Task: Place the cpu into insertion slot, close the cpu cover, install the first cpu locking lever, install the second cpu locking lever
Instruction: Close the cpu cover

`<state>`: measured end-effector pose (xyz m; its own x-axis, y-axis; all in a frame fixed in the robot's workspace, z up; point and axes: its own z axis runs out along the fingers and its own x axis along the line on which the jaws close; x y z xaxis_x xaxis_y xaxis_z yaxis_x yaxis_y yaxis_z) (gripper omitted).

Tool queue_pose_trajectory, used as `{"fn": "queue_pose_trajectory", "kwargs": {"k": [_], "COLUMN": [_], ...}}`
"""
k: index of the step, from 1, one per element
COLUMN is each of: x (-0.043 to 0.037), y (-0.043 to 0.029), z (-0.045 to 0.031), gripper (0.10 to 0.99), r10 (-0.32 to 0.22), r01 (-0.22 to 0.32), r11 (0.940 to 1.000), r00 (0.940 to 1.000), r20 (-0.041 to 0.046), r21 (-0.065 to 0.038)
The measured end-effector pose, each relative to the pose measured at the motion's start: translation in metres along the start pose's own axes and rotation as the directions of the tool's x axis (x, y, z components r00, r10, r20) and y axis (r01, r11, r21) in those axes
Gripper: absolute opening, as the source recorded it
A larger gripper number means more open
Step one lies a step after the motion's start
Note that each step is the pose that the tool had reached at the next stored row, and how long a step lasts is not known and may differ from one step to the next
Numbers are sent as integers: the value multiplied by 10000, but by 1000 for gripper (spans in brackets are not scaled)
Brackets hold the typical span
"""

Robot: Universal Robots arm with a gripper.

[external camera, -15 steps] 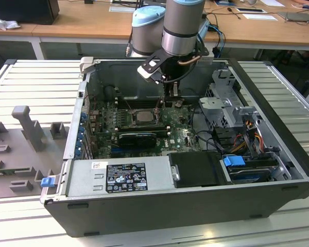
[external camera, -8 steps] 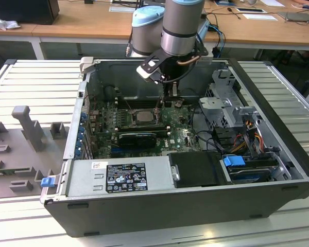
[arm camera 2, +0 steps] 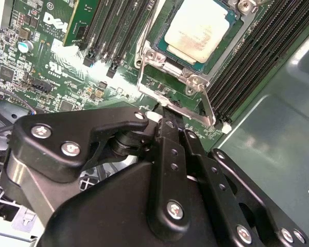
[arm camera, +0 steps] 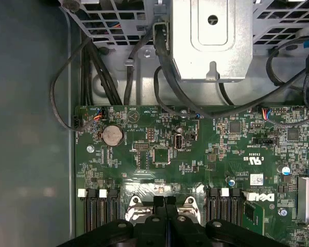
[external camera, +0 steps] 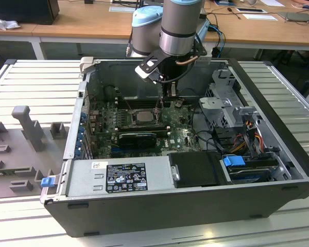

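Observation:
The cpu (arm camera 2: 201, 28) lies pale and flat in the insertion slot (external camera: 155, 120) on the green motherboard (arm camera: 195, 159); it also shows from outside (external camera: 143, 116). The silvery cpu cover (arm camera 2: 153, 55) stands open, raised at the socket's edge. A thin silvery locking lever (arm camera 2: 208, 107) runs along the socket's edge. My black gripper (arm camera 2: 162, 114) hangs right at that edge, fingers pressed together, tips against the lever rod; whether they pinch it I cannot tell. The gripper (external camera: 161, 105) stands at the socket's right side in the exterior view. Its shut fingers (arm camera: 166, 203) sit between two metal lever ends.
Long black memory slots (arm camera 2: 105, 31) flank the socket on both sides. A metal drive cage (arm camera: 211, 36) and black cables (arm camera: 118, 67) lie beyond the board. The power supply (external camera: 118, 177) and the case walls (external camera: 278, 113) close in around the arm.

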<state>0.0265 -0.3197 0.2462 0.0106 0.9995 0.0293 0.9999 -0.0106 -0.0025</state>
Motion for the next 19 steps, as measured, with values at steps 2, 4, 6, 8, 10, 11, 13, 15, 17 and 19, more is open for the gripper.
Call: {"fn": "queue_pose_trajectory", "kwargs": {"k": [2,4,6,8,10,11,13,15,17,19], "x": [0,0,-1,0,0,-1,-1,-1,-1,-4], "y": [-12,-39,-57,-75,-92,-106,-131,-155,-171,-262], "z": [0,0,0,0,0,0,0,0,0,50], "gripper": [106,106,106,106,106,106,106,106,106,106], "r10": [0,0,1,-1,0,0,0,1,0,0], "r01": [0,0,-1,1,0,0,0,-1,0,0], "r11": [10000,10000,10000,10000,10000,10000,10000,10000,10000,10000], "r00": [10000,10000,10000,10000,10000,10000,10000,10000,10000,10000], "r20": [1,1,0,0,0,0,0,0,0,0], "r21": [0,0,0,0,0,0,1,0,0,0]}}
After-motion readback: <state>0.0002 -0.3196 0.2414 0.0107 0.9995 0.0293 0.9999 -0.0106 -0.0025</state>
